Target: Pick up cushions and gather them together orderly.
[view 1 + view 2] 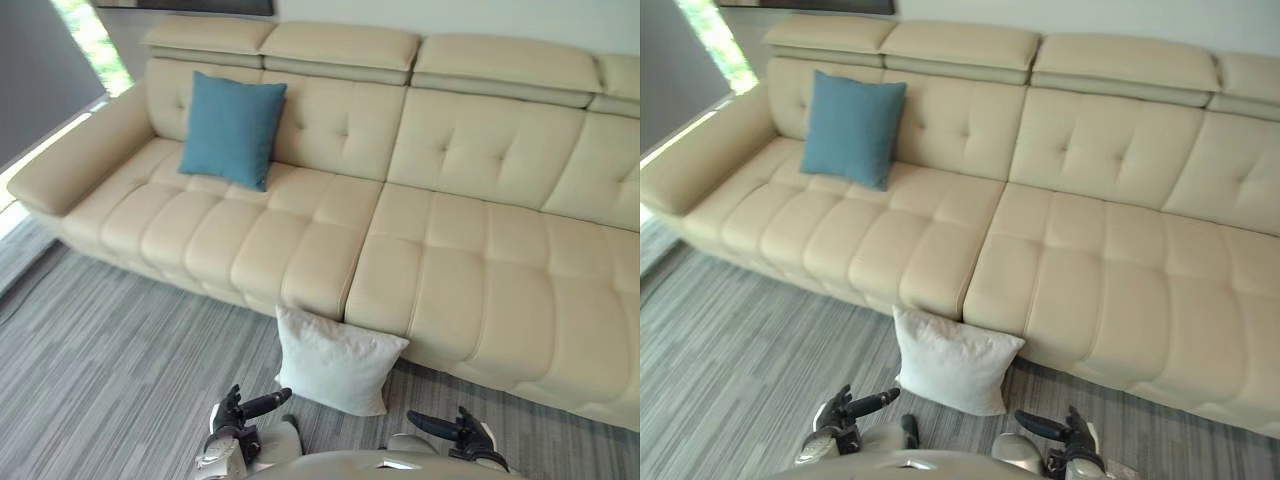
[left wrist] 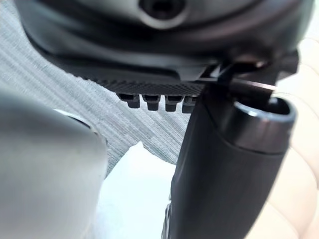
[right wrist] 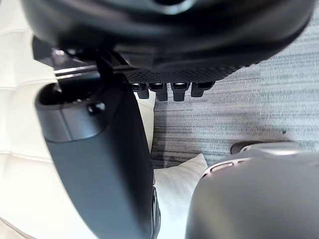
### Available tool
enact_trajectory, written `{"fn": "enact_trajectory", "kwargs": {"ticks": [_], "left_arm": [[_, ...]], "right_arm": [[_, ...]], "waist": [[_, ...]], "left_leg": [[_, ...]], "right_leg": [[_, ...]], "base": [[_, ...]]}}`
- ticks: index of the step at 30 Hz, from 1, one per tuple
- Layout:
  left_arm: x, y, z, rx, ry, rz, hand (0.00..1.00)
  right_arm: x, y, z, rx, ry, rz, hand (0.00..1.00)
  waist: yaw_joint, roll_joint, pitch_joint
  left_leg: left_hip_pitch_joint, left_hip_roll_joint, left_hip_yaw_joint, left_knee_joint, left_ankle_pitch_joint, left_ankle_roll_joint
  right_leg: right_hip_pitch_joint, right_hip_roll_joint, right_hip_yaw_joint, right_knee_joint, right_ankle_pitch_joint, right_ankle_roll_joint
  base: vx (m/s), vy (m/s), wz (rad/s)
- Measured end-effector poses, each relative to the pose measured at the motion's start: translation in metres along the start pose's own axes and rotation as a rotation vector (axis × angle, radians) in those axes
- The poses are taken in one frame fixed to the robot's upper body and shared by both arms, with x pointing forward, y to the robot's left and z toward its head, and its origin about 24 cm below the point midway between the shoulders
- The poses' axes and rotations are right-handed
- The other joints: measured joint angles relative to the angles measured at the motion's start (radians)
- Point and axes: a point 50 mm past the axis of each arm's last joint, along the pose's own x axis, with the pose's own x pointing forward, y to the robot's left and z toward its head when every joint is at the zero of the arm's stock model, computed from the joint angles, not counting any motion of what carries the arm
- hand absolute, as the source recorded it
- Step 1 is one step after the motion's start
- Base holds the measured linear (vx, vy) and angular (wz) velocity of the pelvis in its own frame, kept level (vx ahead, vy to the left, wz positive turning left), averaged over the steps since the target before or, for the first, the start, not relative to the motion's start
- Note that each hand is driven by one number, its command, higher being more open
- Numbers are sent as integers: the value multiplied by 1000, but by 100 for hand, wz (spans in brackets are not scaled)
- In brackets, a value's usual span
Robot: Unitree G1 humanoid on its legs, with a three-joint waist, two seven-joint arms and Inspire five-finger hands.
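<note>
Left hand, item one: low at the near edge of the head views, above the grey carpet, just left of the white cushion and not touching it.

White cushion, item two, the task's nearest piece: stands on the carpet and leans against the front of the cream sofa, near the seam between two seat sections.

Right hand, item three: low, just right of that cushion, also clear of it.

Blue cushion, item four: upright on the sofa's leftmost seat, propped on the backrest, well apart from the white one.

Step in hand, as judged: approach to the white cushion, nothing lifted yet. To do it well, bring both hands inward together so that each meets a side edge at about mid-height. Squeeze evenly so the soft filling does not fold, and lift straight up clear of the seat front before carrying it leftward. Setting it upright against the backrest, just beside the blue cushion, would read as orderly.

Fingers, left: thumb stretched out toward the cushion, fingers relaxed in a row, nothing between them.

Fingers, right: thumb likewise extended inward, fingers loose and uncurled, holding nothing.
</note>
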Motion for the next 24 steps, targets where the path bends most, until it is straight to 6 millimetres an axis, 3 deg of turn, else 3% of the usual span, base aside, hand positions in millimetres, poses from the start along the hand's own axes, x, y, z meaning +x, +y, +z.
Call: {"fn": "enact_trajectory", "kwargs": {"ticks": [4,8,10,15,19,24], "left_arm": [[-1,-5,-7,41,29,-23,100],[0,-10,-6,85,30,-49,100],[0,-12,-6,102,29,-60,100],[-1,-12,-11,108,49,-67,100],[-1,-11,-8,106,39,-67,100],[1,-10,8,72,-27,-47,100]], "right_arm": [[4,8,17,-1,-44,27,100],[6,20,27,-6,-71,68,100],[6,20,24,-15,-55,70,100],[8,14,21,-16,-35,49,100],[8,12,19,-3,-31,29,100],[6,20,23,13,-51,38,100]], "waist": [[6,21,12],[-4,32,19],[-1,39,15],[-1,46,20],[3,33,32],[27,17,67]], "left_leg": [[120,-21,101,-71,-13,21],[169,-18,105,-103,-13,21],[161,-10,78,-103,-11,17],[137,7,50,-110,14,-13],[130,31,21,-100,30,-24],[12,75,-8,57,24,-30]], "right_leg": [[-46,-38,9,151,14,21],[-111,-62,-85,314,25,8],[-70,-41,-109,233,6,-22],[45,11,-159,-9,7,-23],[82,36,-198,-49,19,-40],[42,58,-216,-34,30,-58]], "base": [[148,160,-70],[73,-5,-23],[63,-128,13],[19,-163,9],[-46,-109,27],[-111,-82,10]]}}
